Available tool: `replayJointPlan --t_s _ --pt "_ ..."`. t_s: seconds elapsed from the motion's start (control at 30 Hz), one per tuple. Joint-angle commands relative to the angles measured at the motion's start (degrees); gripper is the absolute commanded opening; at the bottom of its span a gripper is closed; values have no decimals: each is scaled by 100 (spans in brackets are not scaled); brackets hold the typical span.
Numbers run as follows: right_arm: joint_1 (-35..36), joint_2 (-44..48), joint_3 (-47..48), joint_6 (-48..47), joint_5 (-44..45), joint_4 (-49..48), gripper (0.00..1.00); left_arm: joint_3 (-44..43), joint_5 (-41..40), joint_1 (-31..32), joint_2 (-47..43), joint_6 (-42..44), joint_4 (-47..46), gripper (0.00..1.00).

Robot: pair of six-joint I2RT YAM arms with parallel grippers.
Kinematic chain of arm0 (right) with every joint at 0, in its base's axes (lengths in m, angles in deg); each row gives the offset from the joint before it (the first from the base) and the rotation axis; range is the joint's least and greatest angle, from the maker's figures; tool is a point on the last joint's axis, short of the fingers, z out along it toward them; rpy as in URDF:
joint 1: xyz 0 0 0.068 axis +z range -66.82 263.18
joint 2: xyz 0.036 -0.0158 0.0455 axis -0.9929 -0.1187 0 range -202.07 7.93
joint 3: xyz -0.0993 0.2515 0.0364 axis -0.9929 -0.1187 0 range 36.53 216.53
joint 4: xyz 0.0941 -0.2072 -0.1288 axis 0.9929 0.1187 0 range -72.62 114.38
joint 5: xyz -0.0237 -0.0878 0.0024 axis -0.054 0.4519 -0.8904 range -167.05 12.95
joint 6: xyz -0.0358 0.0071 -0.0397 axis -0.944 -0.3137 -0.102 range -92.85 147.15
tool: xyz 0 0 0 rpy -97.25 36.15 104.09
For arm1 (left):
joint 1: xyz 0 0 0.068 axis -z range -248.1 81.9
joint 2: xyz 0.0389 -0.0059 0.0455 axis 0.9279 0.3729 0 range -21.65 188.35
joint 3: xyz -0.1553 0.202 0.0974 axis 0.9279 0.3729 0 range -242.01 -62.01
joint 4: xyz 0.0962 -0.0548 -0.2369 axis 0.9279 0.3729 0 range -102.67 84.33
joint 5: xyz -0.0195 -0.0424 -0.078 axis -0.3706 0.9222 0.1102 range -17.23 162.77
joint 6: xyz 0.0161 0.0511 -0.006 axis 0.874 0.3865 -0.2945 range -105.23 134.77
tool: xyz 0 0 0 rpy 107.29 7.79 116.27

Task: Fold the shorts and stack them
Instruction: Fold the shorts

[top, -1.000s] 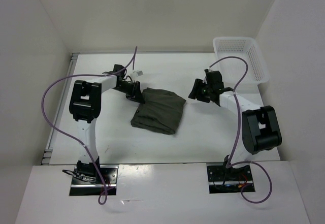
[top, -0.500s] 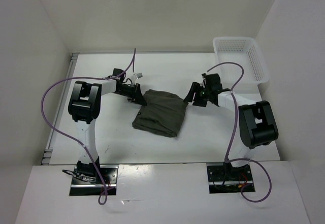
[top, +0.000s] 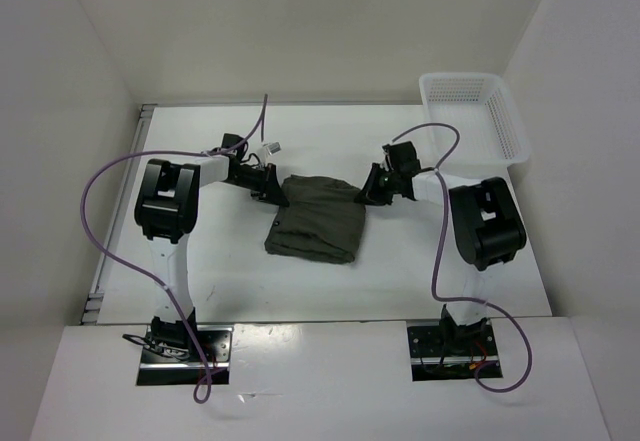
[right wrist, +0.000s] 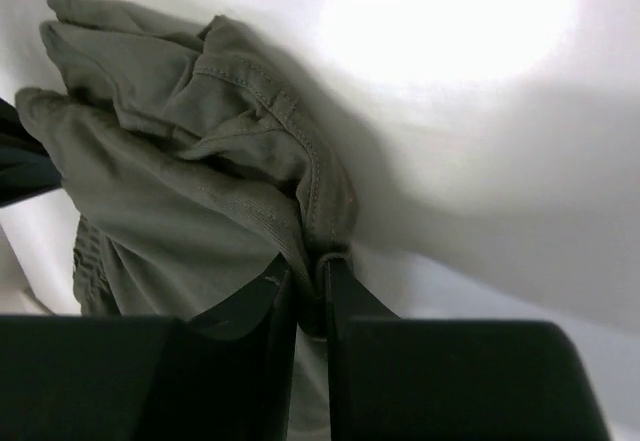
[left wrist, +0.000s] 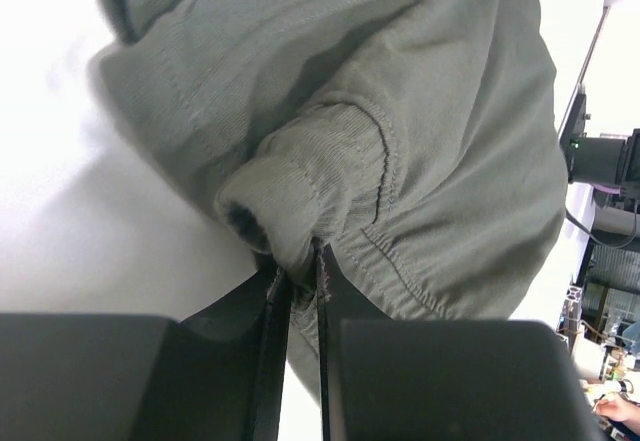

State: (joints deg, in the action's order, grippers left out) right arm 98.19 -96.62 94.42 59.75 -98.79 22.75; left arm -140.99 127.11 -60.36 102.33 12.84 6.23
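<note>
Clamping, with the left gripper, on a ribbed roll of the shorts at lower centre of the left wrist view, jaws nearly shut with only a thin fold of cloth between them. Pinching likewise, with the right gripper, on a stitched hem edge at lower centre of the right wrist view, jaws drawn in to a narrow slit around the fabric.

Holding the garment by its two upper corners in the overhead view, one at upper left of the cloth and one at upper right, both arms reaching inward toward mid-frame. Lying as a bunched, partly folded olive pad at the centre of the table, lower edge trailing toward the bottom of the frame, well apart from the white basket in the upper right.

Judging from this: gripping the upper edge of a half-folded pair, readying another fold. Probably calling next for lifting both corners together and carrying them down-frame over the lower edge. Needing matched height and pace on both sides to avoid skewing the cloth, and letting go only with the layers resting flat. Risking a slip, given so thin a pinch on each side.
</note>
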Motion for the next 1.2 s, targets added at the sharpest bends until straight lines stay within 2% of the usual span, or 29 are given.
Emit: replayJointPlan --t_s 0.0,0.17,0.27,0.4,0.5,0.53,0.63,0.8,0.93,0.97,1.0,1.1,1.17 --pt "11 -310 670 -69 239 -229 13 -336 -153 -80 266 193 157 6" --pt "11 -750 1547 -227 381 -98 12 -969 -213 -80 530 193 535 11" --pt "11 -1110 2084 -385 433 104 15 -1155 -530 -80 662 193 589 23" --pt "11 -1374 2525 -631 494 271 31 -1147 -530 -80 662 193 589 31" --pt "11 -1576 3008 -754 548 579 35 -1093 -705 -80 609 193 536 42" --pt "11 -1577 3061 -755 548 649 43 -1145 -915 -133 609 193 615 45" --pt "11 -1149 2844 -808 758 650 56 -1391 -1328 -194 495 193 782 52" --pt "11 -330 2429 -861 1039 597 63 -1778 -1602 -256 144 193 1098 65" --pt "11 390 2219 -992 1285 729 70 -1902 -1778 -256 -295 193 1213 91" --pt "11 540 2218 -1053 1451 825 77 -1771 -1839 -256 -522 193 1213 94" --pt "11 854 2148 -1184 1540 826 78 -1692 -1840 -256 -637 193 1213 100" --pt "11 1375 2148 -1492 1953 1211 100 -1472 -1840 -256 -1033 193 1213 100" --pt "11 1551 2270 -1624 2277 1623 100 -1401 -2023 -308 -1349 193 1265 100"
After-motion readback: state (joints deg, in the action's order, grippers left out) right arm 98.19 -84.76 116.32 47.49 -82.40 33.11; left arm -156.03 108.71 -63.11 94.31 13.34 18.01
